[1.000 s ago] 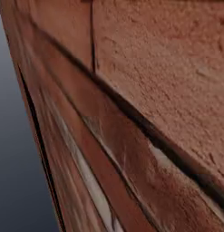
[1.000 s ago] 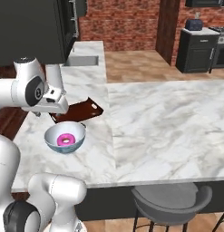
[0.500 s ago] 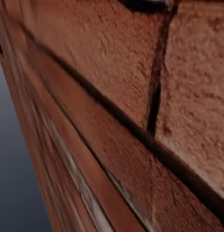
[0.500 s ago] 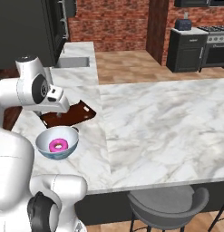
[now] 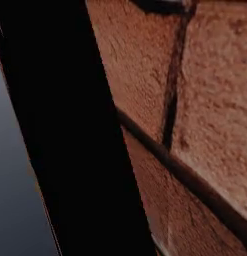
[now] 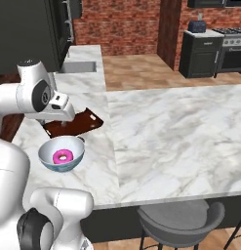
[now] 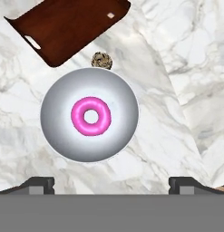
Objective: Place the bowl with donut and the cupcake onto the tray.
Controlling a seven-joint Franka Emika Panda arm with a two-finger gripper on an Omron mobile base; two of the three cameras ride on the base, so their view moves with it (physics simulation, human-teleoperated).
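Observation:
The pale blue-grey bowl (image 7: 90, 115) sits on the marble counter directly below my hand, with a pink donut (image 7: 90, 116) in its middle. A small brown cupcake (image 7: 102, 60) stands just beyond the bowl's rim, touching or nearly touching it. Past the cupcake lies the dark reddish-brown tray (image 7: 68, 25), flat on the counter. My gripper (image 7: 111, 184) hangs above the bowl's near edge, open wide and holding nothing. In the right base view the bowl (image 6: 61, 155) and donut (image 6: 63, 156) sit in front of the tray (image 6: 78, 122), under my white arm.
The marble counter (image 6: 175, 136) runs wide to the right, its front edge above a grey stool (image 6: 175, 222). A sink (image 6: 78, 67) is set in the far end. A brick wall (image 5: 205, 100) with a dark upright band stands close before the left base camera.
Both base views have shifted, so the base has driven. The bowl and tray now sit a little further left in the right base view. The gripper stays open over the bowl.

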